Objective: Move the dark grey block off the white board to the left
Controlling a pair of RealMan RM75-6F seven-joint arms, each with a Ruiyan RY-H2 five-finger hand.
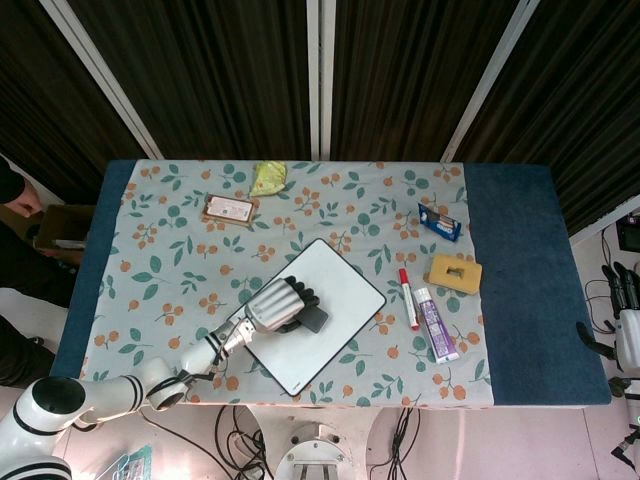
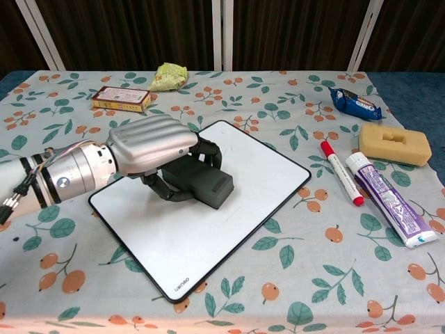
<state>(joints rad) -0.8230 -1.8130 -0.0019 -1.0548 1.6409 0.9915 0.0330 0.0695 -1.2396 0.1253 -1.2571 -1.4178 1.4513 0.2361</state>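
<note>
Leaf-printed cloth covers the table (image 2: 292,292), where the left hand (image 2: 149,145) grasps the dark grey block (image 2: 201,182) near the white board's (image 2: 243,209) middle.

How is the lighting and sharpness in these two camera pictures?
Chest view: even light, sharp; robot hand and dark grey block cast a soft shadow on the white board. Head view: wider and smaller, very dark background, floor washed out at the bottom edge.
</note>
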